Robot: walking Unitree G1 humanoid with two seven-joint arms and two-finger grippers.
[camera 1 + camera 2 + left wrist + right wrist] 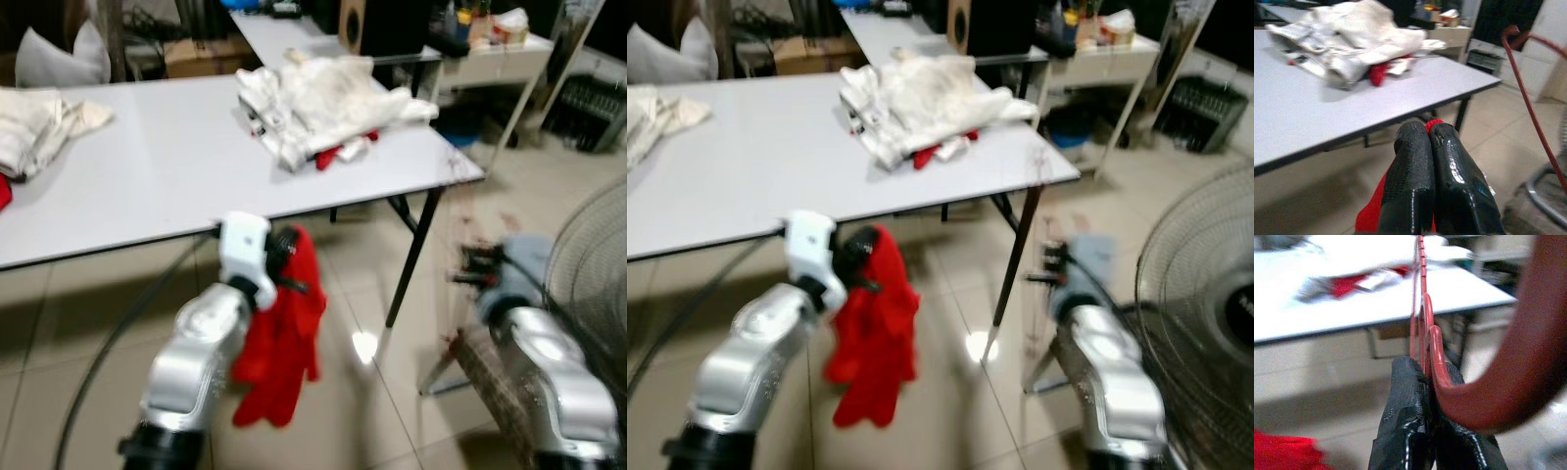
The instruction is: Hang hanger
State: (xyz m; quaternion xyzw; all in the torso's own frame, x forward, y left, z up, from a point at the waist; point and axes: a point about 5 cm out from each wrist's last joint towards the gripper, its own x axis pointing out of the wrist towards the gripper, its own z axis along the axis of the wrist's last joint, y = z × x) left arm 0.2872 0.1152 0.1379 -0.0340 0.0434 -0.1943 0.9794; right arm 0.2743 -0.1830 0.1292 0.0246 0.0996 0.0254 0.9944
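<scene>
Right gripper [1422,377] closed tight on thin dark-red hanger [1425,318], pinched at wire near hook, held off floor beside white table [176,166]; probably light, stiff, slick wire, apt to swivel, so best gripped close to hook. Left gripper [1430,142] clamped on limp red cloth [284,343], dangling; soft, no slip risk.

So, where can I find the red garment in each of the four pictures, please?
Left eye view: red garment hangs from the left tool, lower centre, in front of the white table.
Right eye view: same garment, lower left of centre.
Left wrist view: a red strip beneath the black fingers.
Right wrist view: blurred red patch in the bottom corner.
Shared landmark: the pile of white clothes on the table.
</scene>
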